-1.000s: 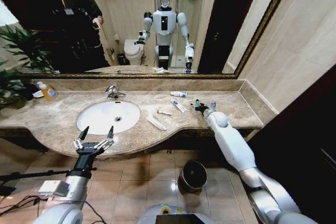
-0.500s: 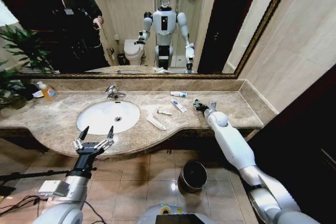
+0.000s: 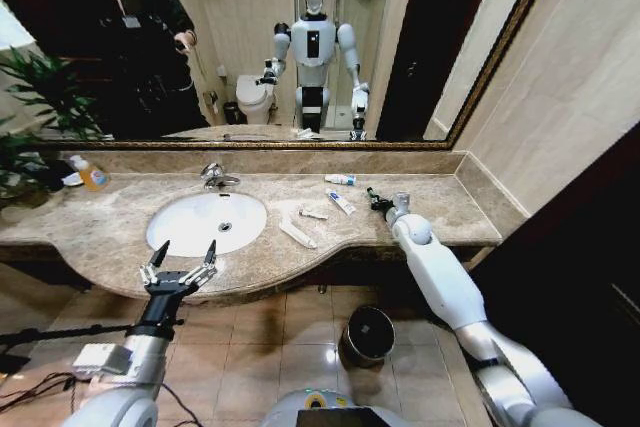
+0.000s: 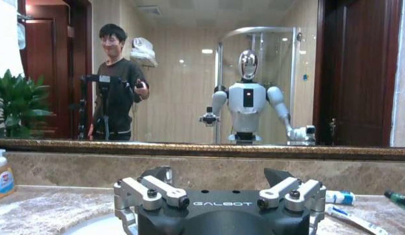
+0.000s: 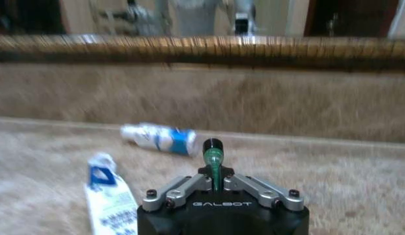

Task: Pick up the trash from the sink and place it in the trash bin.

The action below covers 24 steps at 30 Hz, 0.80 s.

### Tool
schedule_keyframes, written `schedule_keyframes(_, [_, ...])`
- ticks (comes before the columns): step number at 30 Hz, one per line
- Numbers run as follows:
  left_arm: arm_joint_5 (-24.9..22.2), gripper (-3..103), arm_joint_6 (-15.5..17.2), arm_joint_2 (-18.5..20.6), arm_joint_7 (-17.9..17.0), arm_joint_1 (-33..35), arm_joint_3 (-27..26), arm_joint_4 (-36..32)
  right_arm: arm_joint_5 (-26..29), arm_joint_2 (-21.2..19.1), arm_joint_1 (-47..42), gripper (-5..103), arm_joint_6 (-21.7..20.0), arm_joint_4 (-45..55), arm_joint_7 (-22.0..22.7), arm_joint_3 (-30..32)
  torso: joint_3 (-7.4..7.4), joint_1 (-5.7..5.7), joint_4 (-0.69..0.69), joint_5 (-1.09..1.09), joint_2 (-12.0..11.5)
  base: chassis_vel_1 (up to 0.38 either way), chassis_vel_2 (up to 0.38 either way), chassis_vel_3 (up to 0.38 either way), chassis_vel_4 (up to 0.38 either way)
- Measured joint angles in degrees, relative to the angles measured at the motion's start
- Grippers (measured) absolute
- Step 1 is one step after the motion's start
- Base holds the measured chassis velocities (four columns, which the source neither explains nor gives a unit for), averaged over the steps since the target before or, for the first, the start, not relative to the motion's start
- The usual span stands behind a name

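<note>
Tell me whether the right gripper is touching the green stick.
Touching. In the right wrist view the right gripper has its fingers closed on the green stick, which stands out between them.

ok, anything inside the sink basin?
Inside the sink, just the round drain on bare white ceramic. The trash lies outside on the counter; the right gripper holds the green stick.

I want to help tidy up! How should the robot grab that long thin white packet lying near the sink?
Grip the long thin white packet across its narrow middle, coming straight down from above. It lies flat on the marble counter, slanted, so fingers should straddle its thin width, not its length.
</note>
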Motion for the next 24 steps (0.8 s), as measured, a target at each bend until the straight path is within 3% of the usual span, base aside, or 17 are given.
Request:
schedule_keyframes(5, [0.00,100,0.00,0.00,0.00,0.00,0.00,0.00,1.92,-1.78,-5.85,4,0.02,8.70,-0.48,2.83,0.00,0.00,0.00,0.02,0.00,0.000,0.000,0.000,0.000])
schedule_keyframes(14, [0.00,100,0.00,0.00,0.00,0.00,0.00,0.00,7.72,-7.84,-24.35,4,1.36,29.03,-3.15,13.05,-0.01,-0.01,-0.02,0.00,0.01,0.000,0.000,0.000,0.000])
schedule_keyframes(24, [0.00,100,0.00,0.00,0.00,0.00,0.00,0.00,8.51,-7.58,-43.28,4,9.86,37.88,-8.04,20.95,-0.01,-0.01,-0.01,0.00,0.01,0.000,0.000,0.000,0.000])
